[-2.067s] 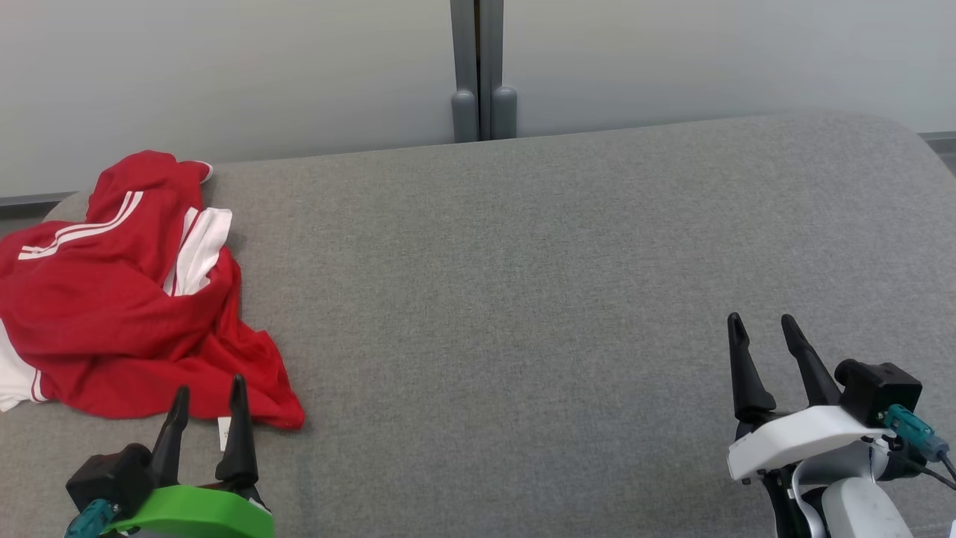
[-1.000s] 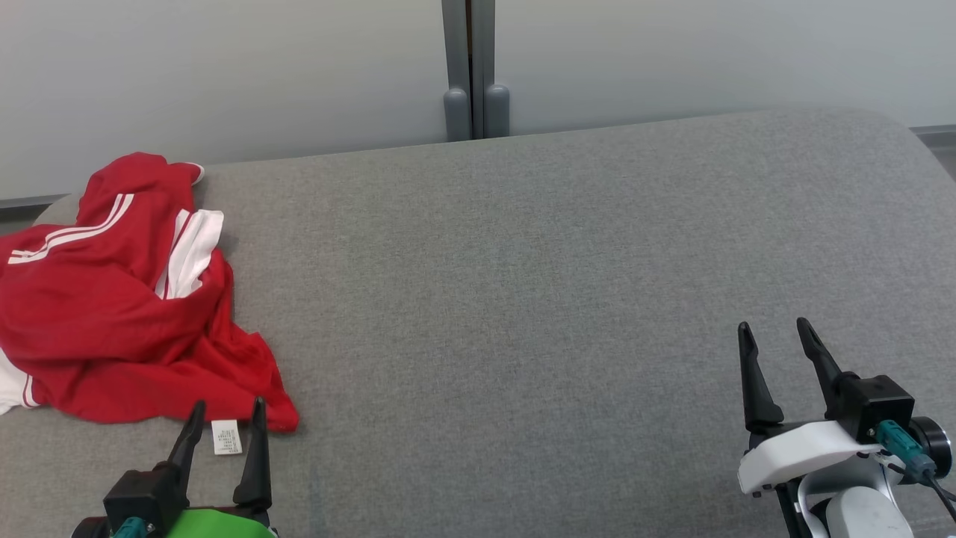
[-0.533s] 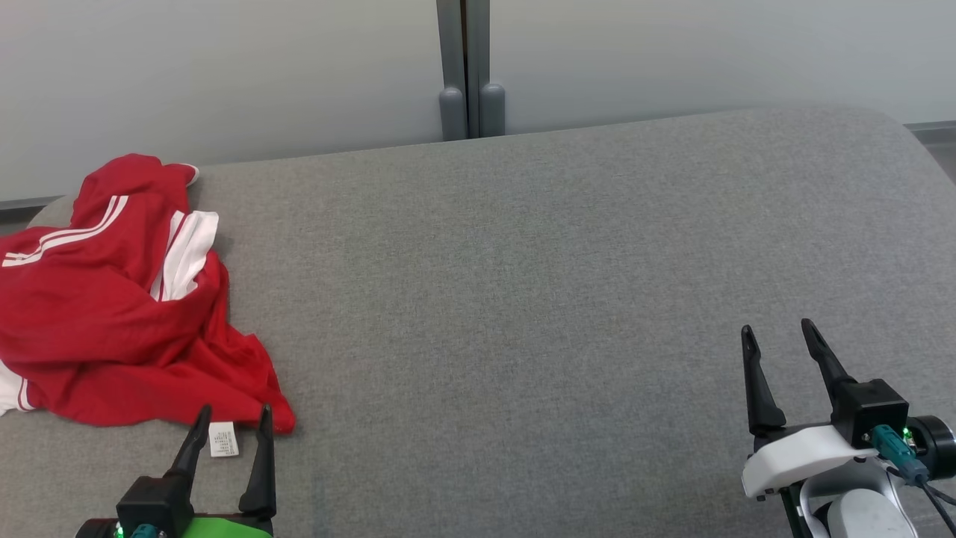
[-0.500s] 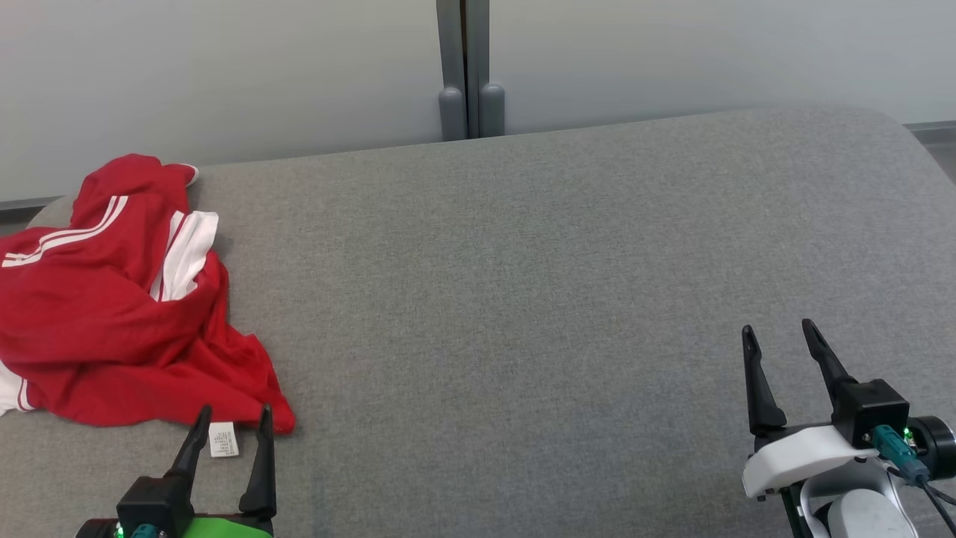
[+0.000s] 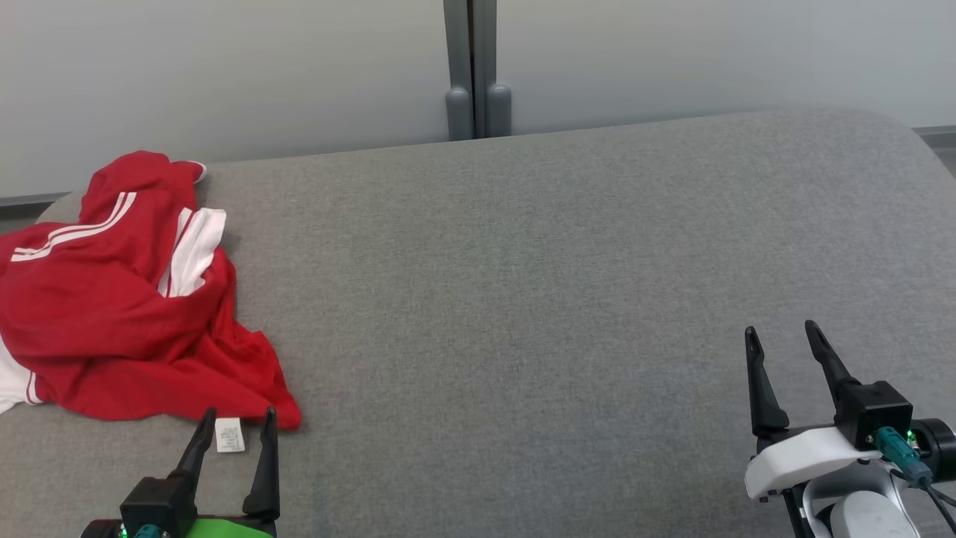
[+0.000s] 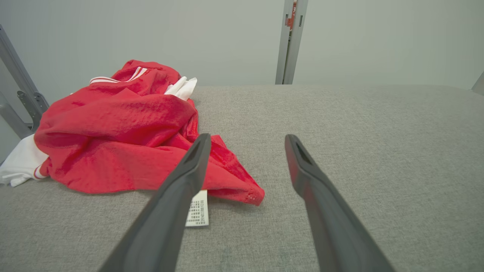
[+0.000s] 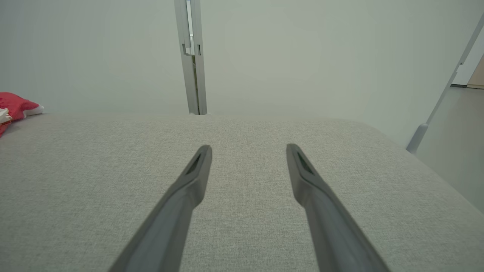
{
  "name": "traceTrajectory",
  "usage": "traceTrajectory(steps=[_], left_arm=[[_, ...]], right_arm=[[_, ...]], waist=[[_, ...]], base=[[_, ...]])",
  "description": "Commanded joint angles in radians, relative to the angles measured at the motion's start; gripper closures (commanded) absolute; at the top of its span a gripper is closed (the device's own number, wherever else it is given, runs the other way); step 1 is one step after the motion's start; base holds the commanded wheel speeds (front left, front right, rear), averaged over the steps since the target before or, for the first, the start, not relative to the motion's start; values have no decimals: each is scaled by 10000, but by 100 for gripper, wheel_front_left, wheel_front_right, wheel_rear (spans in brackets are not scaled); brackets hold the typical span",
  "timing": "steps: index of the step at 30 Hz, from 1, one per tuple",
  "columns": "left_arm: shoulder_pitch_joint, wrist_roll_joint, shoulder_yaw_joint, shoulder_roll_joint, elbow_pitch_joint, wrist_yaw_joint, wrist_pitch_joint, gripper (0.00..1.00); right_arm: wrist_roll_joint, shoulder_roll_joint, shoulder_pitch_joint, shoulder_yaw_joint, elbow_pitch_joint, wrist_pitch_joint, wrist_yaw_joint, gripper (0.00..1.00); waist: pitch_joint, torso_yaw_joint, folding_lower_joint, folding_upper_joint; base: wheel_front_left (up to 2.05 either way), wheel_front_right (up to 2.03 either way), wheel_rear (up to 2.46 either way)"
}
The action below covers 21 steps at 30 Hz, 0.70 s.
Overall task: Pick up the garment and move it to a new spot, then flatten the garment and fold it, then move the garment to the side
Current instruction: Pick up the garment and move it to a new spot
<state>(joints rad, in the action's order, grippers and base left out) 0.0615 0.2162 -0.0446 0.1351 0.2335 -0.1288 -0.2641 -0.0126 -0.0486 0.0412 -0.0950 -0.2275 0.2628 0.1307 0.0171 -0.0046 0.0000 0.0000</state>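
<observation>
A crumpled red garment (image 5: pixel 112 299) with white stripes and white panels lies bunched at the far left of the grey cushioned surface (image 5: pixel 523 299). A white care label (image 5: pixel 229 435) sticks out at its near hem. My left gripper (image 5: pixel 239 413) hovers open just short of that hem, its fingertips on either side of the label. The left wrist view shows the garment (image 6: pixel 113 132) ahead and left of my open left gripper (image 6: pixel 245 138), with the label (image 6: pixel 197 213) beside one finger. Far to the right, my right gripper (image 5: pixel 780 329) stands open over bare cushion; in the right wrist view my right gripper (image 7: pixel 247 147) holds nothing.
A pale wall with a grey vertical post (image 5: pixel 478 67) stands behind the cushion. The cushion's rounded right end (image 5: pixel 919 149) drops off toward the floor. A slanted grey frame leg (image 7: pixel 435 109) stands off that right end.
The left gripper has drawn back toward me from the garment's hem, uncovering the care label. The right gripper has moved slightly sideways. The head view has shifted a little; the garment lies unmoved.
</observation>
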Motion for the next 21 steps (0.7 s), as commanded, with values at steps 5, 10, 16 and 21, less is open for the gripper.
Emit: traceTrajectory(steps=[5,10,16,21], left_arm=[[-5,-22,27,-21,42,-35,-6,0],[222,-20,94,-74,114,-34,-6,0],[485,-93,355,-93,120,-34,-6,0],[704,-101,644,-82,19,-34,-5,0]], right_arm=[[69,-29,-206,108,40,31,0,0],[132,-30,-353,312,-42,31,-1,0],[224,-29,-239,683,-141,31,-1,0],[412,-30,-21,1039,-231,31,-1,0]], waist=[[-104,793,0,0],[-244,1891,0,0],[-329,3443,0,0],[-299,4269,0,0]], base=[[0,0,0],[0,0,0],[0,0,0],[0,0,0]])
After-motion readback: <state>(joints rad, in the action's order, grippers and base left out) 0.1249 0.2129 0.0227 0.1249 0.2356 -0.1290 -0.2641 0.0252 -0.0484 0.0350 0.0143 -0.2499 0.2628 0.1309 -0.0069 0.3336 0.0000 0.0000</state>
